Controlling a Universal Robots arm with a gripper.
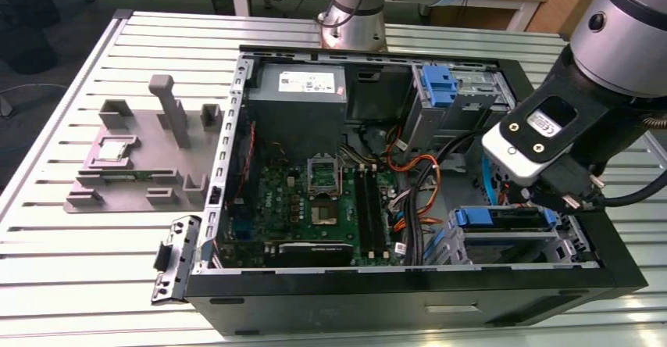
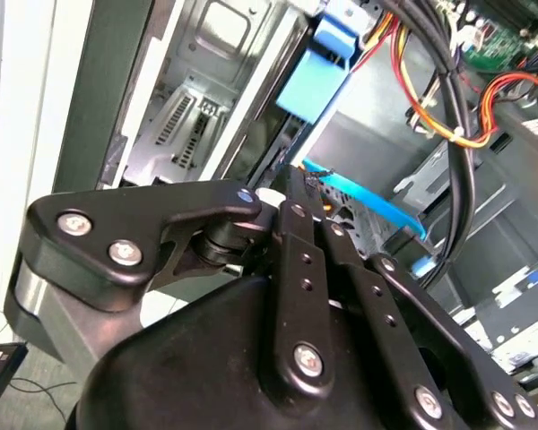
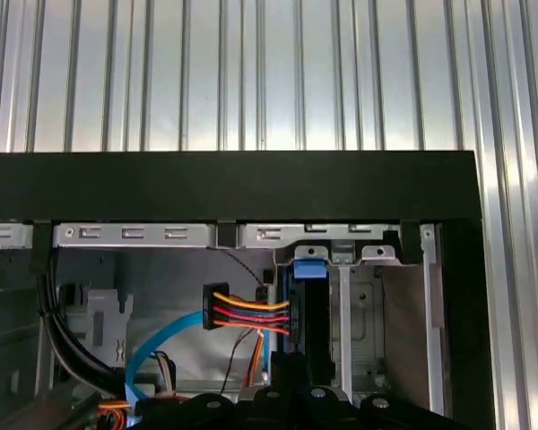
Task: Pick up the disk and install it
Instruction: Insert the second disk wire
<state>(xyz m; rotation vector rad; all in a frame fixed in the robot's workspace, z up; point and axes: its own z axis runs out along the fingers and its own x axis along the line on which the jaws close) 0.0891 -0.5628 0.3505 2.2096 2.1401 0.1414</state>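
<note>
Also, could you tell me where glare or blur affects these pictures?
Exterior view: arm near the lens looks soft, table slats shine. First wrist view: strong glare streaks on the slats. Second wrist view: end effector housing is close but sharp.

Computer case lies open on the table; fixture beside it, toward the exterior view's left.

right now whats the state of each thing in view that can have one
computer case: lying on its side, side panel off, interior exposed
disk: with its blue carrier, sitting on the drive cage at the exterior view's right
pincer: inside the case, at the disk
upper blue carrier: seated in its bay
processor socket: empty
grey fixture: on the table, holding a small square chip
</note>
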